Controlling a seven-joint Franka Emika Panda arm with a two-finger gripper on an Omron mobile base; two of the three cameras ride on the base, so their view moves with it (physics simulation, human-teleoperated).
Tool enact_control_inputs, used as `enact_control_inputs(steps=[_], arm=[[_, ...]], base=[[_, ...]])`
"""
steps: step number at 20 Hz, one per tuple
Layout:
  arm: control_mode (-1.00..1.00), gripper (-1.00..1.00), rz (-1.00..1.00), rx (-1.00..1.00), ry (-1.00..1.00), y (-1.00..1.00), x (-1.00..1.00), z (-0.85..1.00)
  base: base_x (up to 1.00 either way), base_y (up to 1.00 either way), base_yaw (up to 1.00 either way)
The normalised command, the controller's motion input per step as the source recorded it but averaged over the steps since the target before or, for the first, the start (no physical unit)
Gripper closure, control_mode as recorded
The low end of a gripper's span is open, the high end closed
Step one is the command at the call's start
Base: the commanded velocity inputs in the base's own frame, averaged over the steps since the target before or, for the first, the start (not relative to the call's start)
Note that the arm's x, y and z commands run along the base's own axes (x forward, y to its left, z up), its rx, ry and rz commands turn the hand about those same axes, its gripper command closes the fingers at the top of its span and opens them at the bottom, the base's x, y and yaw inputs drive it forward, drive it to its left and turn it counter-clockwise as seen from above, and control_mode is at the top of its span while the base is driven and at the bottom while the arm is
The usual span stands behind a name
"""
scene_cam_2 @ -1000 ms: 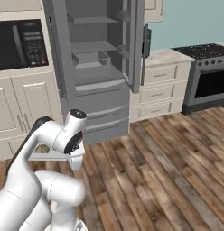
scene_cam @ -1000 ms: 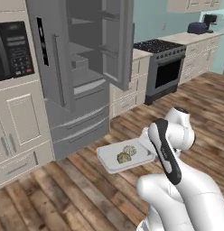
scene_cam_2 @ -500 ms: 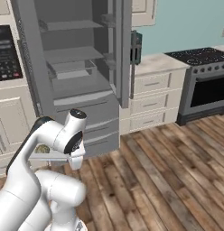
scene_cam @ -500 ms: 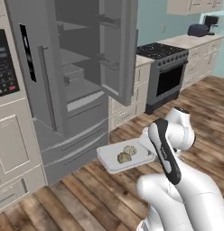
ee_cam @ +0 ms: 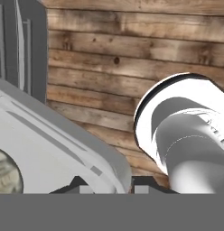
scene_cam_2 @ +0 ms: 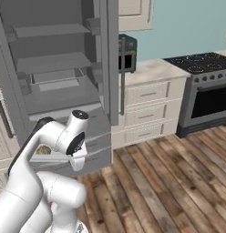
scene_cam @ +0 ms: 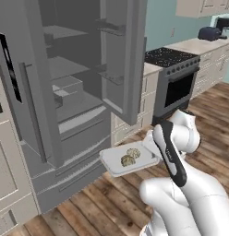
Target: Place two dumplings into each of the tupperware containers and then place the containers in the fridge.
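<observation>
Grey container [scene_cam: 111,162]: 1 | dumplings [scene_cam: 130,157]: 2 inside | tool [ee_cam: 116,188]: clamped on container rim

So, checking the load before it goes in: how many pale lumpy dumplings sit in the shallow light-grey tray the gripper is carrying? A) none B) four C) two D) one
C: the left base view shows two pale lumpy dumplings side by side in the light-grey tray, held at its edge by the gripper before the open grey fridge.

tupperware container [scene_cam: 111,162]: light grey | dumplings [scene_cam: 130,157]: beige | fridge [scene_cam: 65,92]: grey
</observation>
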Motion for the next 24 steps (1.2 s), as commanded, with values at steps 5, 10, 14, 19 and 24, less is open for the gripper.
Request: enact_control_inputs(steps=[5, 10, 14, 19, 24], arm=[[1.0, 1.0, 0.0, 0.0, 0.0, 0.0, 0.0, 0.0], [1.0, 1.0, 0.0, 0.0, 0.0, 0.0, 0.0, 0.0], [1.0, 1.0, 0.0, 0.0, 0.0, 0.0, 0.0, 0.0], [1.0, 1.0, 0.0, 0.0, 0.0, 0.0, 0.0, 0.0], [1.0, 1.0, 0.0, 0.0, 0.0, 0.0, 0.0, 0.0]], base=[[0.75, 0.0, 0.13], [0.4, 0.0, 0.14], [0.33, 0.0, 0.17], [0.44, -0.3, 0.08], [0.56, -0.33, 0.04]])
